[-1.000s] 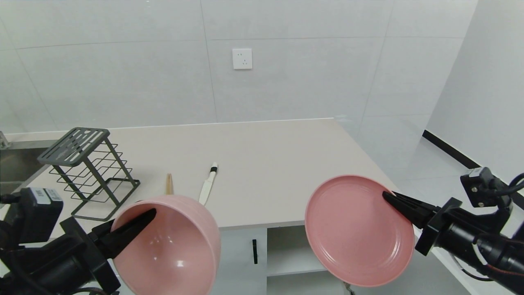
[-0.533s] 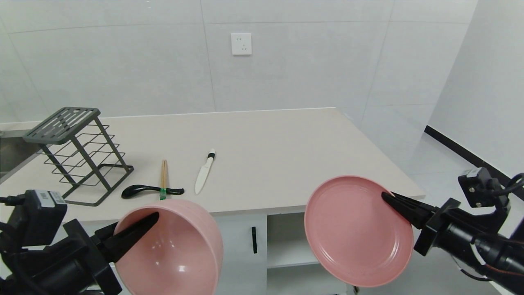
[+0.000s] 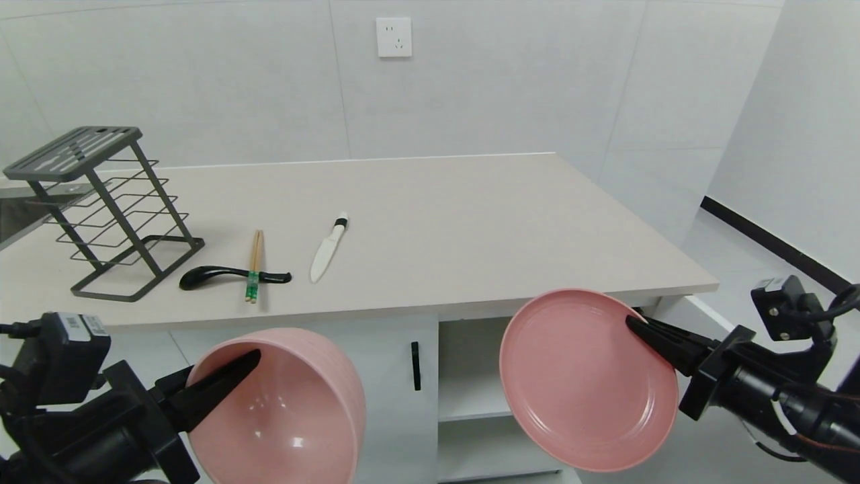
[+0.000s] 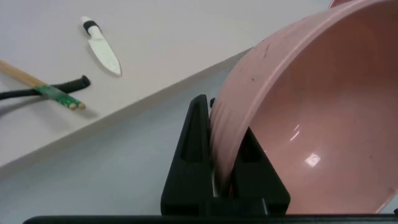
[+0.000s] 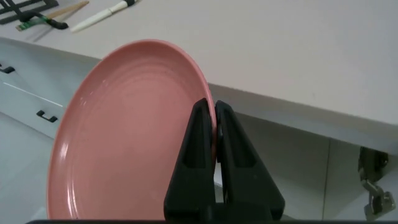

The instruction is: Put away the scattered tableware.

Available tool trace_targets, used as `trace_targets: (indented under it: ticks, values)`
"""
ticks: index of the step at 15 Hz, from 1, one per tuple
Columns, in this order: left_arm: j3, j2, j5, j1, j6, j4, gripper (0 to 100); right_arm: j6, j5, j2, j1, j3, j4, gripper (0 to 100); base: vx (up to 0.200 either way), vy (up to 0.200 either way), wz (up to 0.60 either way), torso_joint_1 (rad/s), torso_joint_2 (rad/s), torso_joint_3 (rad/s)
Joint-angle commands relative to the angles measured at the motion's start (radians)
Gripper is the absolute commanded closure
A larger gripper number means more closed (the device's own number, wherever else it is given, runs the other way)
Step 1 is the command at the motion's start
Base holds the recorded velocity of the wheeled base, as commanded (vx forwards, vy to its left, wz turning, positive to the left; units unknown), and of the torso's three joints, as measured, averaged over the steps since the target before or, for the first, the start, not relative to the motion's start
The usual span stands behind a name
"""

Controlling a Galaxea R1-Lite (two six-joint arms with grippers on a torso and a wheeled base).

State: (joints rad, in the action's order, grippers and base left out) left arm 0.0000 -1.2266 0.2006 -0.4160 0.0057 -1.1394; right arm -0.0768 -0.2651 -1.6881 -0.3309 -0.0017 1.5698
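In the lower left of the head view the left gripper [image 3: 248, 356] is clamped on the rim of a pink bowl [image 3: 289, 417], one finger inside; the bowl is tilted, its opening facing the camera, held in the air before the white cabinet [image 3: 396, 349]; in the lower right the right gripper [image 3: 635, 323] pinches the edge of a pink plate [image 3: 584, 383], held nearly on edge; on the counter [image 3: 470, 222], left of centre, lie a black spoon [image 3: 228, 273], chopsticks [image 3: 254, 265] crossing its handle, and a white knife [image 3: 328, 249] near them; a dark wire rack [image 3: 101, 208] stands at far left.
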Motion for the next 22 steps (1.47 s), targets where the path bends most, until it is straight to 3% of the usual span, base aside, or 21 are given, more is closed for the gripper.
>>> trace_targets:
  ticks: [1, 16, 22]
  values:
    - [0.000, -0.002, 0.000, 0.000, -0.001, 0.000, 100, 0.000, 0.000, 0.001, 0.000, 0.000, 0.001, 100, 0.000, 0.000, 0.00, -0.232, 0.48, 0.246]
    - [0.000, -0.002, 0.000, 0.000, 0.000, 0.000, 100, 0.000, 0.000, -0.001, -0.004, 0.000, 0.001, 100, 0.000, 0.000, 0.00, -0.219, 0.46, 0.239]
    - [0.000, -0.002, 0.000, 0.000, 0.000, 0.000, 100, 0.002, 0.001, -0.007, -0.004, 0.000, 0.001, 100, 0.000, 0.000, 0.00, -0.041, 0.11, 0.056]
